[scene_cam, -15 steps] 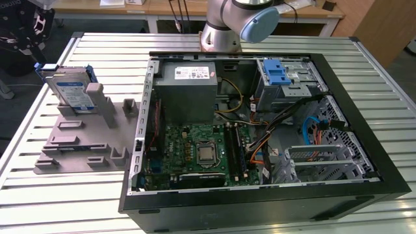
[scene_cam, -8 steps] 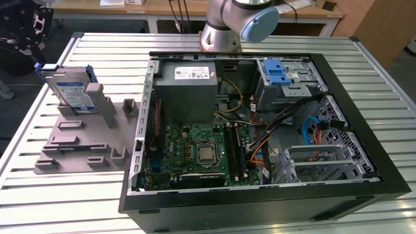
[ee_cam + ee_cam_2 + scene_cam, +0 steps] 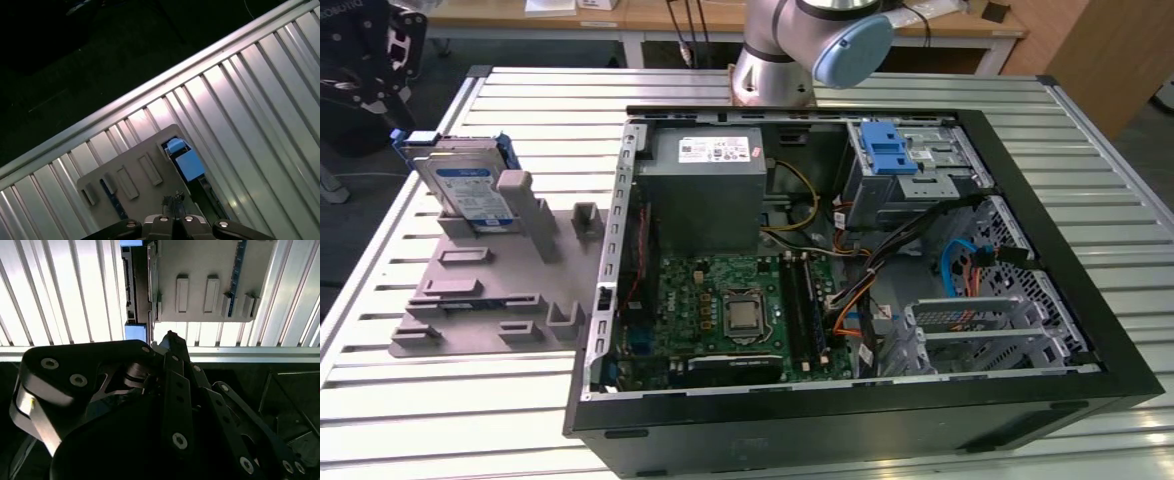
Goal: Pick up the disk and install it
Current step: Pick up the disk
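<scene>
Disk stands upright in slot of grey holder, on slatted table, at exterior view's left of open computer case. Case holds motherboard, grey power box. Gripper closed, empty, apart from disk.

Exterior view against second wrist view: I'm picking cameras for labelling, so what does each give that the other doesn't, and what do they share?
The exterior view adds the open computer case with its green circuit board, and the arm's base. The second wrist view adds the end effector, seen from behind, pointing toward the disk. Both share the disk standing in its grey holder on the slatted table.
</scene>
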Motion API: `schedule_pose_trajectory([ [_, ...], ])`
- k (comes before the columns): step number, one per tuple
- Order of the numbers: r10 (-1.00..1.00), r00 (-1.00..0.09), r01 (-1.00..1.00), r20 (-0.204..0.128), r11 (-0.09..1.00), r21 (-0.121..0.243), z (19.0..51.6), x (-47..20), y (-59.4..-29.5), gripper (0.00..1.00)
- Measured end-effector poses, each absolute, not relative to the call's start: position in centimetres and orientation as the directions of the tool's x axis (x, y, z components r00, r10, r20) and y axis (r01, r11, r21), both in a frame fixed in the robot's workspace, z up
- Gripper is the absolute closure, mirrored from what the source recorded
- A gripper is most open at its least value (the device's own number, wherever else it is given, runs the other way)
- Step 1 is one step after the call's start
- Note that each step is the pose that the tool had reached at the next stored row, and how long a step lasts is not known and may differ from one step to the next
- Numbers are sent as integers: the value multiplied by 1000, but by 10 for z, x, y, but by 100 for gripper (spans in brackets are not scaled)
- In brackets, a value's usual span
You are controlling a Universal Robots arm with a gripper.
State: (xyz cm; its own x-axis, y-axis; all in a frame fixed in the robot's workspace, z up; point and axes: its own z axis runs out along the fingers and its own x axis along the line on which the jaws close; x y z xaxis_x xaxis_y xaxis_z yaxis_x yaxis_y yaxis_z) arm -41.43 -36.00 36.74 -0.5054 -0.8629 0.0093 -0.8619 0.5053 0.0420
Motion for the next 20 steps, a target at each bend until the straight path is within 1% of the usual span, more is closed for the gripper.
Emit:
schedule_pose_trajectory([
  [10,-920,-392,-919,9,392,42,367,-414,-360,89],
  [20,-950,-313,-949,9,313,42,367,-414,-360,89],
])
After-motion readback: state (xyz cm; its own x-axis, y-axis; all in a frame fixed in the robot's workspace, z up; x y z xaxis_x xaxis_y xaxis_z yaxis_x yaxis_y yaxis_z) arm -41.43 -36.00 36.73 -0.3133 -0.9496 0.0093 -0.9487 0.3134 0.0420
